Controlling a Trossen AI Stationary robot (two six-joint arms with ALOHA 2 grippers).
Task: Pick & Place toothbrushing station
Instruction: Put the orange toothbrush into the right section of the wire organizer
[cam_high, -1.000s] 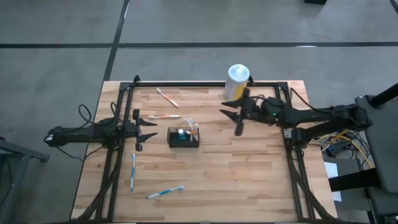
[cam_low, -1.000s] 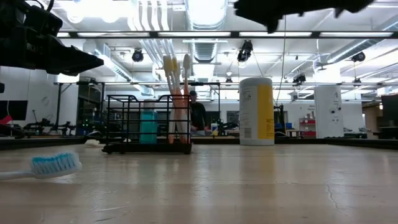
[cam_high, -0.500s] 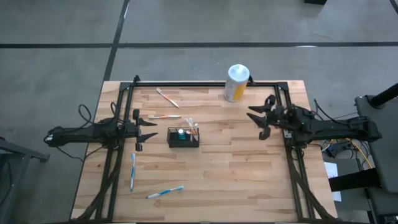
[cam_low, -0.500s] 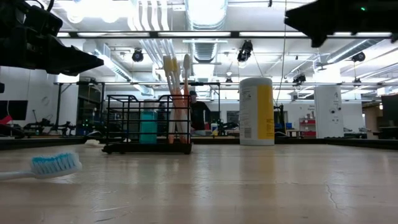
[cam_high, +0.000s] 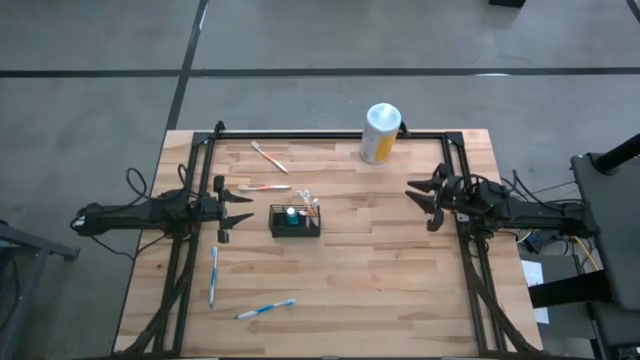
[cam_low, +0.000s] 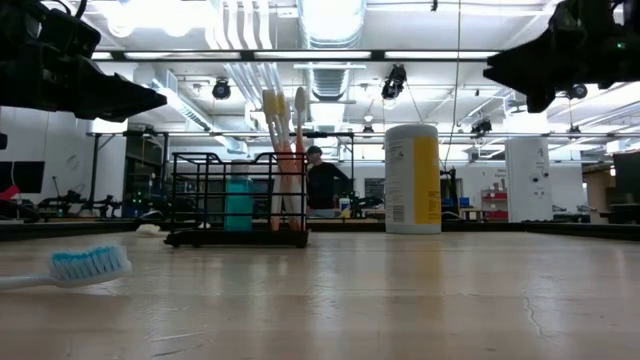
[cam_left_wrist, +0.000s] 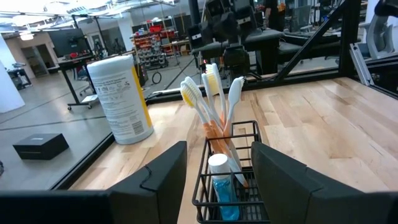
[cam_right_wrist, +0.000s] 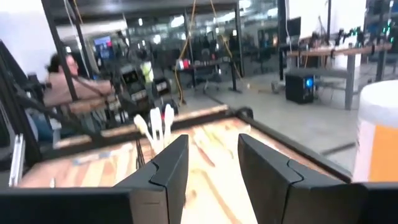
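The toothbrushing station (cam_high: 295, 221), a small black wire-mesh basket with low walls, sits on the pale wooden plank table (cam_high: 380, 280), a little left of its middle. Inside it stand three toothbrushes (cam_left_wrist: 214, 102) with orange and white handles, taller than the basket's walls and leaning together at its right end, and a teal tube with a white cap (cam_left_wrist: 222, 183) at its left end. My left gripper (cam_high: 232, 205) hangs just left of the basket, fingers spread apart and holding nothing; in the wrist view the basket shows between them. My right gripper (cam_high: 428, 203) hangs over the right side of the table, well apart from the basket, fingers parted and empty. Loose toothbrushes lie flat on the boards: an orange-and-white one (cam_high: 268, 156) at the far left, an orange-and-white one (cam_high: 264, 187) just beyond the basket, a blue-and-white one (cam_high: 213, 275) near my left arm, and another blue one (cam_high: 265, 310) at the near edge. A white-topped cylindrical canister with a yellow label (cam_high: 381, 133) stands upright at the far edge. A black metal frame (cam_high: 320, 134) borders the table. Beyond it lies a workshop with strip lights, racks and benches, where a person (cam_low: 322, 183) sits far behind.
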